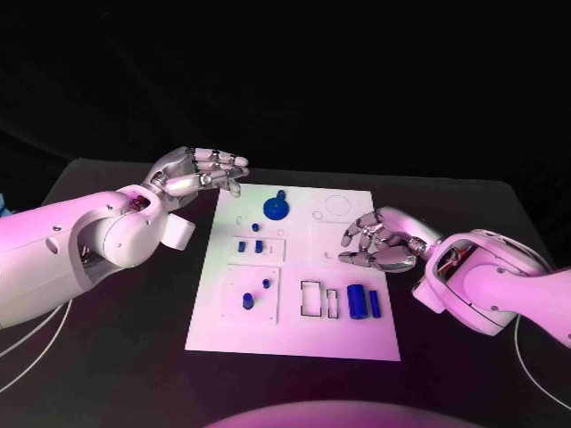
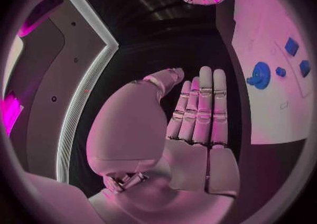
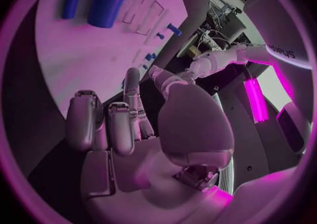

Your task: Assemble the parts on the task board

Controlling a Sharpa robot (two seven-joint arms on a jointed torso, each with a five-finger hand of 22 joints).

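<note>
Task board (image 1: 299,330) lies at table (image 1: 119,366) ctr. Left hand (image 1: 198,171) hovers off board's 11 o'clock corner, fingers straight and side by side, holding nothing. Right hand (image 1: 382,242) over board's 3 o'clock edge, fingers curled, nothing in grasp. Blue parts: round knob (image 1: 276,209) at 12 o'clock, two blocks (image 1: 363,300) at 5 o'clock.

Right hand (image 1: 379,242) covers part of task board (image 1: 299,334) mid-right edge. Small blue parts (image 1: 251,298) are short upright pegs. Left-wrist view cuts board off at rim.
</note>
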